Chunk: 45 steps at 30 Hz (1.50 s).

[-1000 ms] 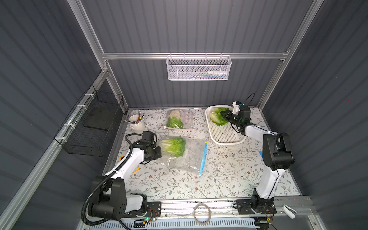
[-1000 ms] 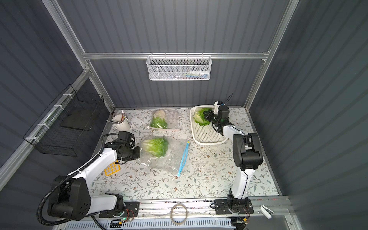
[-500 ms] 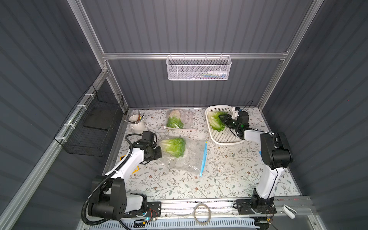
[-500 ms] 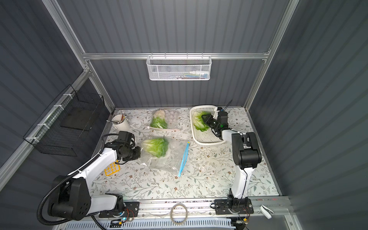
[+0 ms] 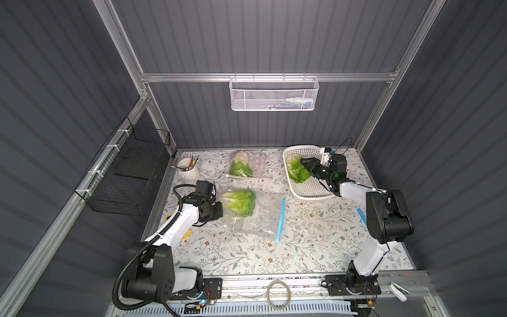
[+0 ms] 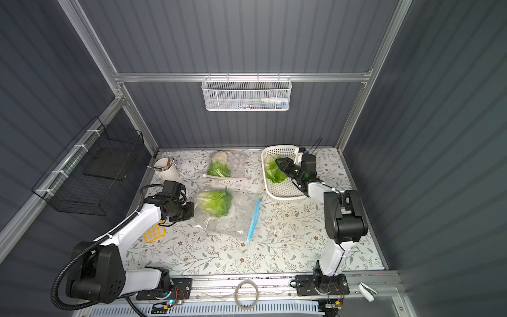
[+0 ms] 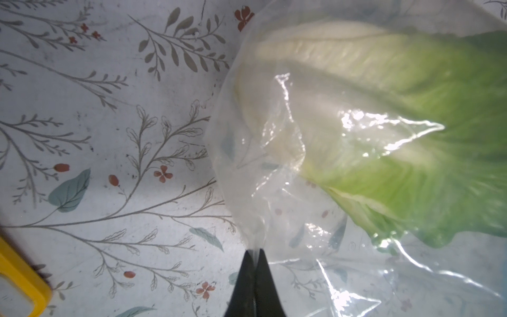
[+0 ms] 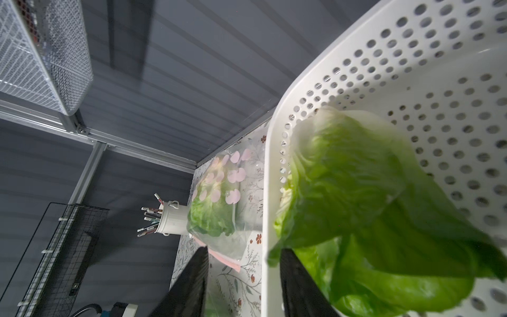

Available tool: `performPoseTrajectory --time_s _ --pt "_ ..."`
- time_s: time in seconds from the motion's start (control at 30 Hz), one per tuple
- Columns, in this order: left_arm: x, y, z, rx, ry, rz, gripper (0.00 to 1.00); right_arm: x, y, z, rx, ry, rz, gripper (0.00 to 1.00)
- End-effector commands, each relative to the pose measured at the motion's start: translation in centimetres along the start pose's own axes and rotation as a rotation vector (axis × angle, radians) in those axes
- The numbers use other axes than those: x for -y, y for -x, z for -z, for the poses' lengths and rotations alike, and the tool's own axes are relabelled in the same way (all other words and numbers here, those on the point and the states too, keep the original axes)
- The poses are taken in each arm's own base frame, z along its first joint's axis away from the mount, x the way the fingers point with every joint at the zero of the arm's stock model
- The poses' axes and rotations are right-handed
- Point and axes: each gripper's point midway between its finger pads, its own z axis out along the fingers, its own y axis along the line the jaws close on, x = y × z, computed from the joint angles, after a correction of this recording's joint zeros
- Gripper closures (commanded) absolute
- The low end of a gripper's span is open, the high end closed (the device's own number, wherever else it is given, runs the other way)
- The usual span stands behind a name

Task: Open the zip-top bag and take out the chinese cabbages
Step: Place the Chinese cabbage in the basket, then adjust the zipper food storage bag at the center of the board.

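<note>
Right claw (image 5: 304,162), parted, reaches over the basket (image 5: 310,189) beside a cabbage (image 5: 296,170); my left claw (image 7: 253,251), low, pinches the bag (image 7: 274,192).

Cover of bench (image 5: 247,260): off-white, printed with grey-green sprigs, teal leaves and small rust-red flowers.
3 chinese cabbages (image 5: 239,202): white at the ribbed base, fading to bright green at the crinkled tips. The head (image 5: 295,171) in the white basket (image 5: 310,189) shows mostly green.
Film of zip-top bag (image 5: 258,225): clear. Its zip strip (image 5: 280,219): blue.
Film of second bag (image 8: 233,175): clear, dotted with pale pink circles (pink strip too, per right wrist view).
White basket pattern: rows of round holes.
Colour of cup (image 5: 189,172): white.
Colour of tray (image 6: 155,233): yellow.
Colour of wall mesh basket (image 5: 274,96): white.
Colour of side wire basket (image 5: 123,175): black.
Colour of walls (image 5: 274,41): dark grey, vertical ribs.
</note>
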Motion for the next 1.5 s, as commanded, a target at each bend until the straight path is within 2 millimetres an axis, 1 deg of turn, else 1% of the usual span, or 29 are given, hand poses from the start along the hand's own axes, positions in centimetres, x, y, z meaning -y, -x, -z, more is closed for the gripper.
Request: performPoseTrajectory --time_s 0.0,0.17,0.33,0.43,0.53,0.6,0.7,0.77,0.87,0.97,1.07,1.23,1.4,1.47 --pt "0.5 0.5 0.7 0.013 -0.027 0.008 1.0 -0.8 -1.9 0.8 -0.061 0.015 -0.028 0.55" --pt "0.7 0.5 0.7 0.012 -0.035 0.01 1.0 -1.8 -3.1 2.7 -0.078 0.006 -0.008 0.55" --pt "0.7 0.4 0.6 0.006 -0.037 0.01 1.0 -3.2 -5.1 4.9 -0.124 -0.023 0.061 0.55" --pt "0.7 0.4 0.5 0.003 -0.037 0.01 1.0 -4.2 -7.4 6.0 -0.189 -0.056 0.137 0.55" --pt "0.7 0.4 0.4 0.001 -0.041 0.01 1.0 -5.3 -10.8 7.0 -0.286 -0.084 0.229 0.52" --pt "0.8 0.3 0.3 -0.004 -0.045 0.01 1.0 -5.9 -13.2 7.8 -0.358 -0.083 0.252 0.51" --pt "0.9 0.2 0.2 -0.014 -0.051 0.011 1.0 -5.9 -16.2 8.7 -0.424 -0.048 0.21 0.5" --pt "0.9 0.1 0.1 -0.021 -0.051 0.013 1.0 -5.6 -17.6 9.4 -0.446 -0.015 0.153 0.5" --pt "1.0 0.0 0.0 -0.027 -0.055 0.013 1.0 -4.5 -19.5 10.2 -0.458 -0.006 0.085 0.49" --pt "1.1 0.1 0.0 -0.03 -0.061 0.011 1.0 -3.9 -20.6 10.3 -0.466 0.004 0.045 0.48" --pt "1.2 0.0 -0.1 -0.041 -0.065 0.011 1.0 -4.0 -21.2 9.8 -0.478 0.038 0.008 0.48" --pt "1.2 -0.2 -0.2 -0.053 -0.069 0.009 1.0 -4.0 -21.5 8.4 -0.486 0.085 -0.047 0.5" --pt "1.4 -0.1 -0.2 -0.051 -0.076 0.004 1.0 -3.2 -22.0 7.1 -0.502 0.098 -0.109 0.54" --pt "1.4 -0.2 -0.2 -0.052 -0.078 0.003 1.0 -3.3 -22.0 6.7 -0.496 0.118 -0.126 0.56"
